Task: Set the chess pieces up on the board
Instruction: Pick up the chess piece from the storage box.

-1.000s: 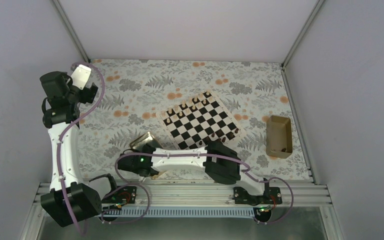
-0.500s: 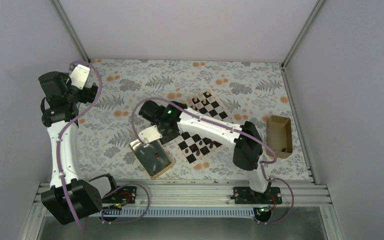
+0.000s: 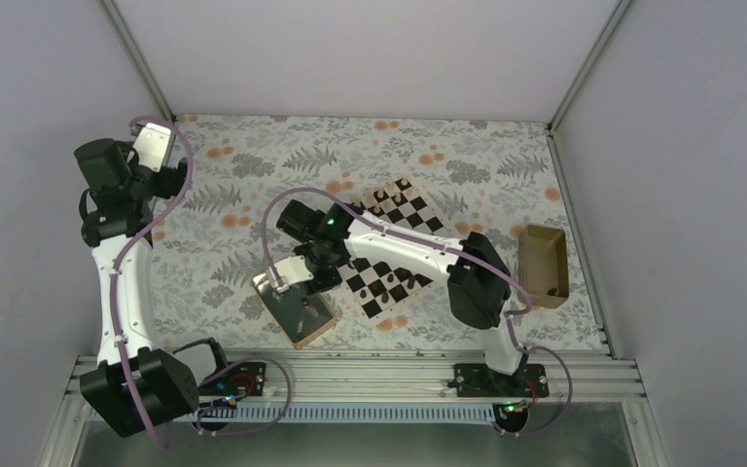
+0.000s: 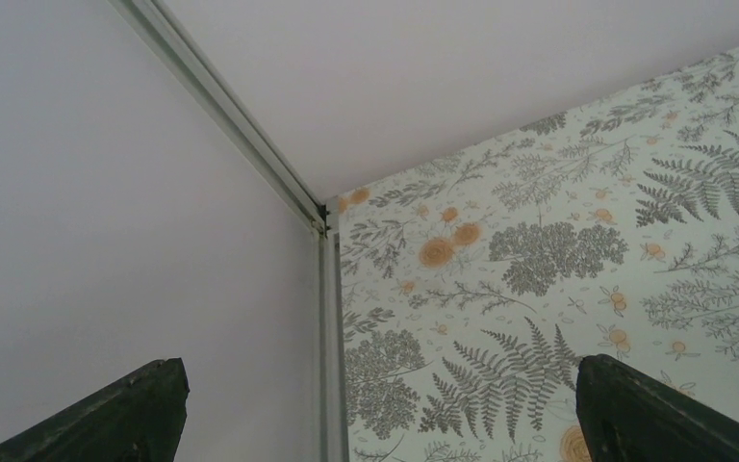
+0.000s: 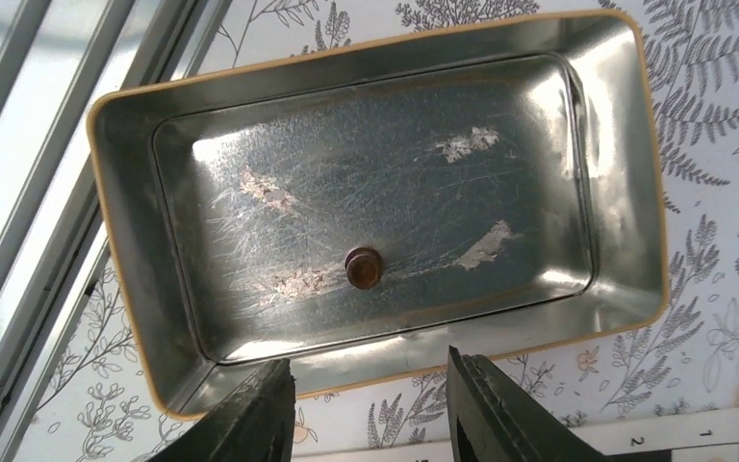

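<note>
R tool (image 5: 370, 409) hangs over the gold tin tray (image 5: 647, 192) nr the front edge of the surface (image 3: 253, 165), fingers partway apart w/ nothing btwn. One dark brown chess piece (image 5: 363, 268) stands upright approx mid-floor of the tin. Just beyond lies the chessboard (image 3: 401, 209), partly hidden by the R arm, w/ several pieces (image 3: 386, 198) on its far rows. Right of it, apart, a tan open box (image 3: 543, 263). L tool (image 4: 375, 414) is raised at the far-left corner, fingers wide, empty.
</note>
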{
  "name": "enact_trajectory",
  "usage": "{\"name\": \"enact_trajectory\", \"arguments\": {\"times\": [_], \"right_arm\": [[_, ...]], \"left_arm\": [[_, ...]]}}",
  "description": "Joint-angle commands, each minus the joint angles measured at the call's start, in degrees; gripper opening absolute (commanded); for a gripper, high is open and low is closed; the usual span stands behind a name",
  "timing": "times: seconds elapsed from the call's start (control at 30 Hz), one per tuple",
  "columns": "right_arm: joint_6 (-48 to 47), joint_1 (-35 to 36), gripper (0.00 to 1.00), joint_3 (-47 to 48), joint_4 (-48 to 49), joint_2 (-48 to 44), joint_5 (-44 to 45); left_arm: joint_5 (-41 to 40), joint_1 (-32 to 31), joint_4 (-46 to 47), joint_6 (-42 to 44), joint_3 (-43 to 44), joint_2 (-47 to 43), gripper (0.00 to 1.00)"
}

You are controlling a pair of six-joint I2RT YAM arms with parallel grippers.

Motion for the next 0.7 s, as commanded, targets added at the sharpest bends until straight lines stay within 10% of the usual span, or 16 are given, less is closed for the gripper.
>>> {"name": "enact_trajectory", "arguments": {"times": [0.0, 0.67], "right_arm": [[2.56, 0.43, 0.42, -2.26, 4.69, 1.08, -0.76], [2.48, 2.89, 0.38, -3.4, 6.31, 6.93, 2.84]], "left_arm": [[-0.45, 0.34, 3.43, -2.55, -1.38, -1.71, 1.0], [-2.78, 0.34, 6.56, -7.08, -2.7, -2.07, 1.0]]}}
